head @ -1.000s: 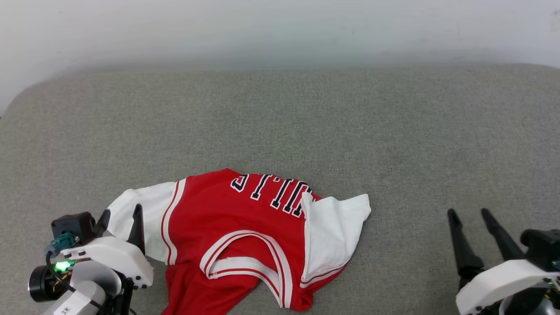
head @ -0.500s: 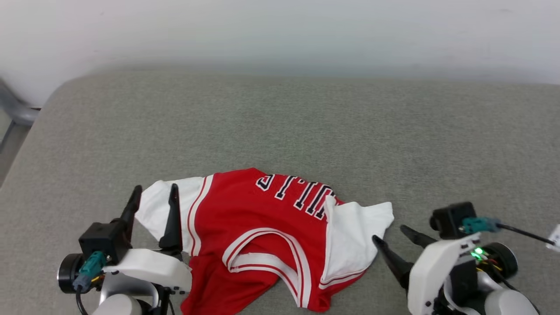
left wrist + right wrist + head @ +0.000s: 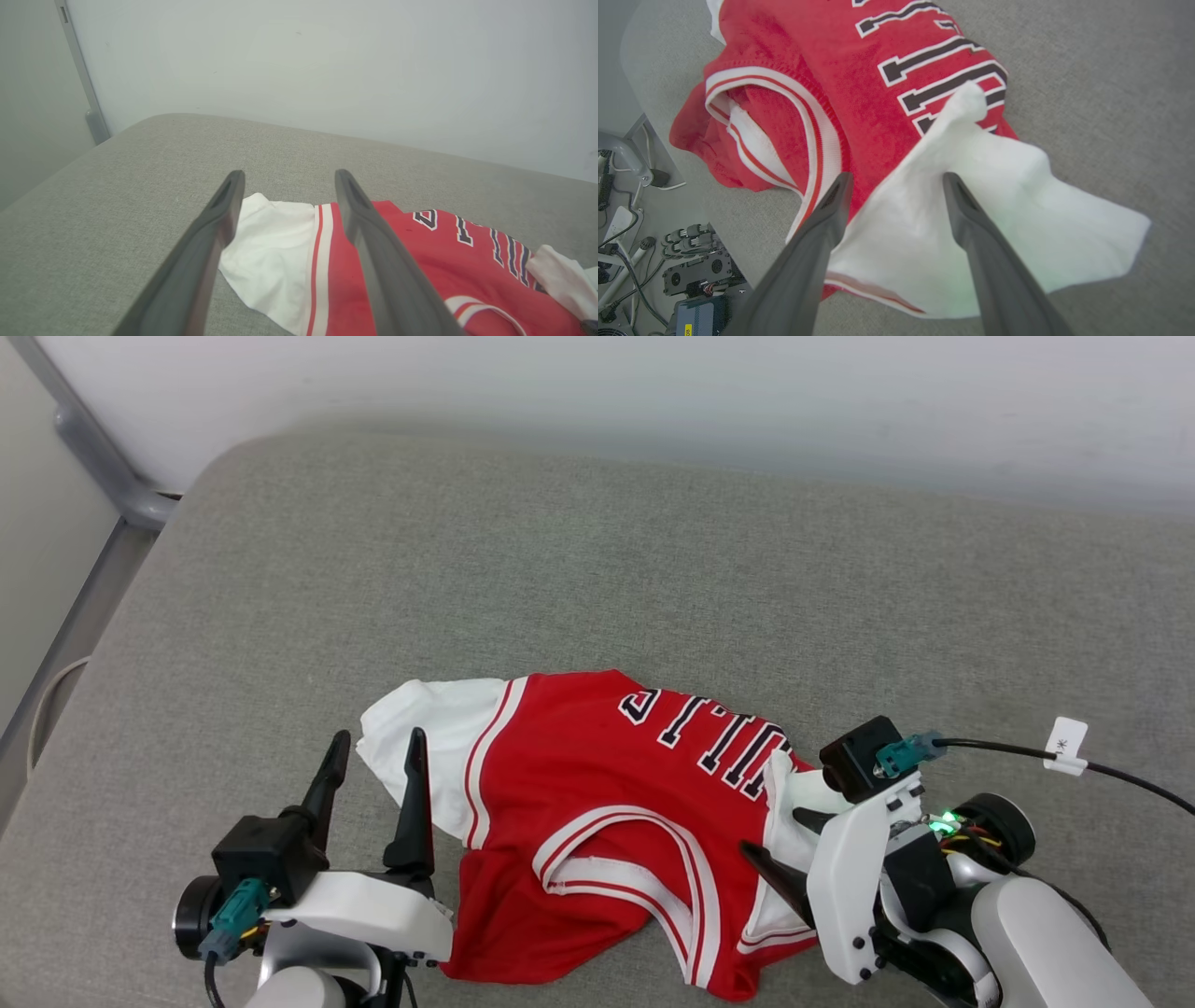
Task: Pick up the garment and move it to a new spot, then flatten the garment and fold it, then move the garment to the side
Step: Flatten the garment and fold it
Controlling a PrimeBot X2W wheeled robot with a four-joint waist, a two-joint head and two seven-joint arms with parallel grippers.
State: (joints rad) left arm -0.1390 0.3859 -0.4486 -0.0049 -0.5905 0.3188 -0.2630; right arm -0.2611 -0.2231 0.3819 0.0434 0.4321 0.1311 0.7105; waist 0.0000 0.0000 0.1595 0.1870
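Right gripper (image 3: pixel 896 179) gapes over garment (image 3: pixel 579 775) lying crosswise, collar toward robot

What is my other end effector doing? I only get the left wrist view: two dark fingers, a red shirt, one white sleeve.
Observer: The right end effector is open, poised over the shirt's second sleeve.
Operator: Is that sleeve flat?
Observer: No, its tip is flipped over the last black letters.
Operator: What's past the cushion?
Observer: Beyond the cushion's near edge, cables and gear sit on the floor.
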